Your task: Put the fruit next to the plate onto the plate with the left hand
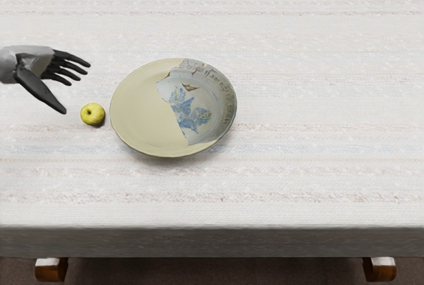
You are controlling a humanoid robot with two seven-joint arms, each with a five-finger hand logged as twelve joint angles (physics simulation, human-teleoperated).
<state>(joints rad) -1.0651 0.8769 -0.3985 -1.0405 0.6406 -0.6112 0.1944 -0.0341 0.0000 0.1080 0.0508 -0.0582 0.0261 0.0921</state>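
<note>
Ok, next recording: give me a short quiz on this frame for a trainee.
1. True or false: the apple already lies on the plate.
2. Pick one. The left hand is: A) closed around the apple; B) open, fingers spread, holding nothing; C) resting flat on the plate.
3. In the picture, on which side of the plate does the apple sit?

Key
1. False: it sits on the table beside the rim.
2. B
3. The left side, between the hand and the plate.
</note>
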